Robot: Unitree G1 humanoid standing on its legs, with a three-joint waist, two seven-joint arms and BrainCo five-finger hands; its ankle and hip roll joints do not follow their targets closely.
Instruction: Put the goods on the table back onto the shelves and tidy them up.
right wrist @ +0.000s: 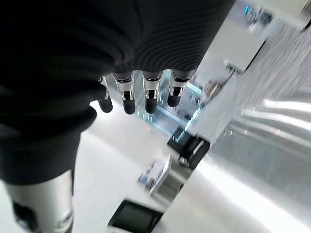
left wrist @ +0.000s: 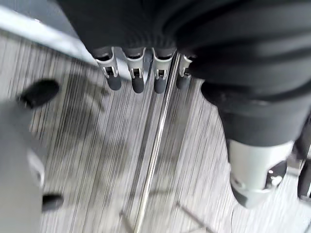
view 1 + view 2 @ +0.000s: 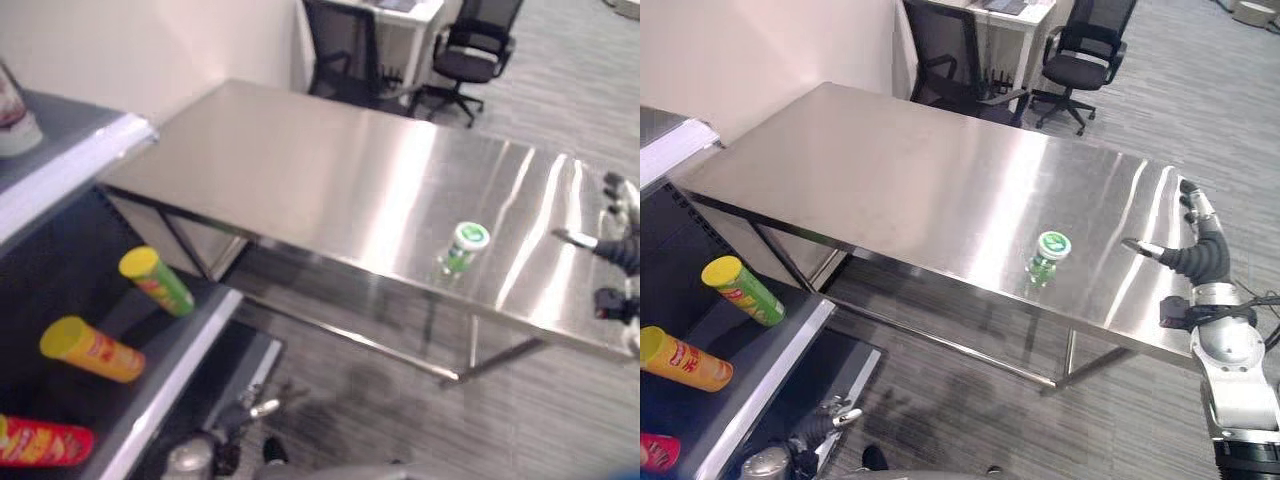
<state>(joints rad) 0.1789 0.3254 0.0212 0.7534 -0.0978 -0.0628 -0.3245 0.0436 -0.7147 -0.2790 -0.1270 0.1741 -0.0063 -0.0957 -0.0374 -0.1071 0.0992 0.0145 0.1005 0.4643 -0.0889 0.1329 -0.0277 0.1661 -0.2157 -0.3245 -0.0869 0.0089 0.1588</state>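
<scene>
Green-and-white jar [image 3: 1048, 254]: upright on the steel table [image 3: 900, 170], near its front edge, nothing touching it.
Right hand [image 3: 1196, 250]: above the table's right end, well apart from the jar; fingers [image 1: 149, 99] straight, side by side, holding nothing.
Left hand [image 2: 141, 73]: a little above table height by the shelf; fingers relaxed in a row, empty.
Shelf [image 3: 170, 380]: at left; green tube [image 3: 157, 281], orange tube [image 3: 92, 349] and red tube [image 3: 42, 443] standing on it.
Office chair [image 3: 1082, 62]: beyond the table.
</scene>
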